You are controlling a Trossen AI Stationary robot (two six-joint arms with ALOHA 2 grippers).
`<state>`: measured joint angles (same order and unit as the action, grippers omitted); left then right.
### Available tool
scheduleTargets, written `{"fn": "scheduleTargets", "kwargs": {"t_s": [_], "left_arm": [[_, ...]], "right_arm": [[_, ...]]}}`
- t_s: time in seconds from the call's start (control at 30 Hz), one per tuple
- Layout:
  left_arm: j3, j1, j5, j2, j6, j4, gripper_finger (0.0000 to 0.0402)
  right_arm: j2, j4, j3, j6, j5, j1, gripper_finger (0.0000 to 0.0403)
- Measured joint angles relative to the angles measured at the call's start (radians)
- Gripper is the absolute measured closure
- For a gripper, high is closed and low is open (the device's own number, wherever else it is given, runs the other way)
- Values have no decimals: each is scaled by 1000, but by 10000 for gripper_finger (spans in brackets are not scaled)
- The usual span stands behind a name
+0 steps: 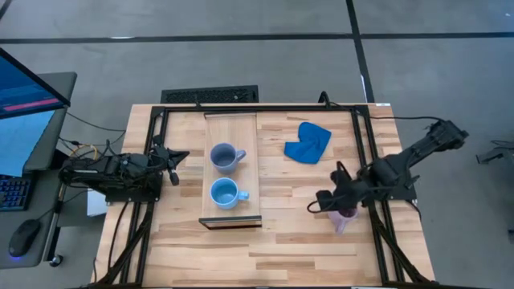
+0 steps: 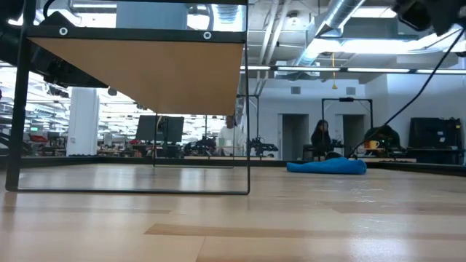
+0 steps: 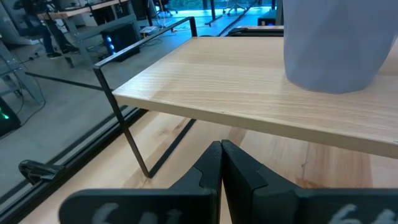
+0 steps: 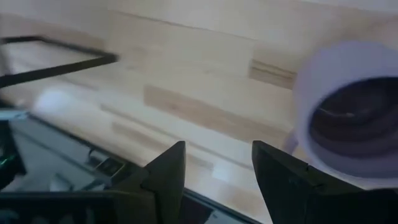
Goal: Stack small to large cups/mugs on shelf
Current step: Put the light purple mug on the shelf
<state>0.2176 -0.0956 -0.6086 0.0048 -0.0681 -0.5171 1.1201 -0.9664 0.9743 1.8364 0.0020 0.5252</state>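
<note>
hidden: lilac mug (image 1: pixel 345 218) half covered by right gripper (image 1: pixel 328 202), fingers spread, nothing held
shelf (image 1: pixel 230 120): slate mug (image 1: pixel 225 156), sky-blue mug (image 1: pixel 224 193) set on it
left gripper (image 1: pixel 171 164): fingers pressed together, parked at counter (image 1: pixel 289 241) edge

Three mugs: slate-blue mug (image 1: pixel 226 156), sky-blue mug (image 1: pixel 225 193), lilac mug (image 1: pixel 345 218), one shelf (image 1: pixel 241 128), one blue cloth (image 1: pixel 307 143)

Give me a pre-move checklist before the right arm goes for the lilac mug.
1. Right gripper open: ok.
2. Lilac mug between its fingers: not ok, it sits off to one side in the right wrist view.
3. Lilac mug upright: cannot tell.
4. Shelf has a free spot: ok; the slate blue mug and sky blue mug leave bare board.
5. Left gripper shut, parked beside the shelf: ok.
</note>
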Motion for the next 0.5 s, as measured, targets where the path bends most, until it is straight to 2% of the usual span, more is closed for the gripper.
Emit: {"fn": "scheduleTargets", "kwargs": {"t_s": [0.27,0.5], "left_arm": [[0,0,0,0,0,0,401],[0,0,0,0,0,0,401]], "right_arm": [[59,-97,-1,220,3,60,196],[121,-118,-1,260,2,62,196]]}}
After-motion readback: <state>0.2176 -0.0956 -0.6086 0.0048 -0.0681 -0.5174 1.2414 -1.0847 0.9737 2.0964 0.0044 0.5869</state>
